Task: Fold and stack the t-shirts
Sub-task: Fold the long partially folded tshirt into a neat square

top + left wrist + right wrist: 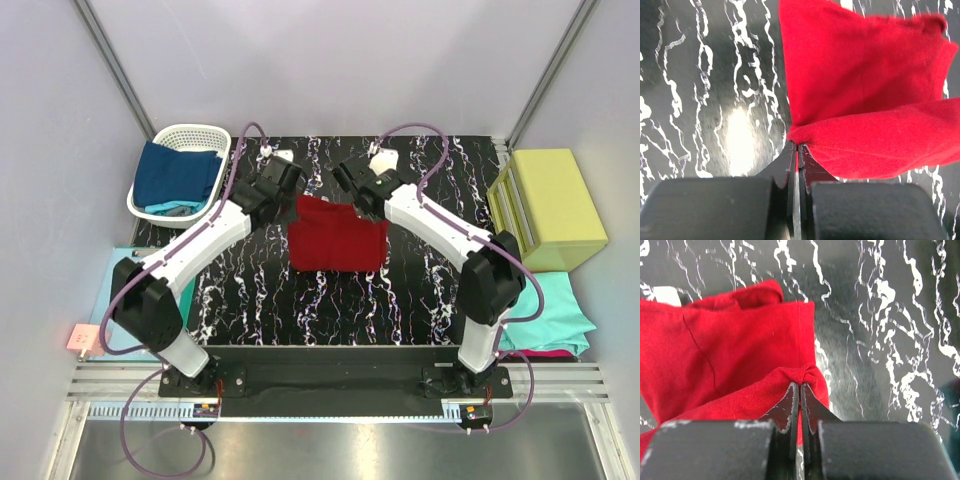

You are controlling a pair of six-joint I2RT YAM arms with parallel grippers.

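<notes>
Both jaws pinched shut, left arm point(205, 240) and right arm point(435, 222) angled inward.

From above, the left gripper point(296, 192) and right gripper point(352, 198) cover the red shirt's point(337, 238) far corners. The magenta shirt point(548, 353) lies mostly hidden under the teal shirt point(555, 310). Both wrist views cut the red shirt off.

A white laundry basket point(195, 131) sits left of the left claw point(293, 197), a little farther back. A yellow-green box point(555, 205) stands well right of the right claw point(368, 212). A black, white-veined tabletop point(420, 290) lies beneath both claws. A pale-blue sheet point(103, 305) and a pink note point(79, 338) lie left of the left claw, much nearer.
</notes>
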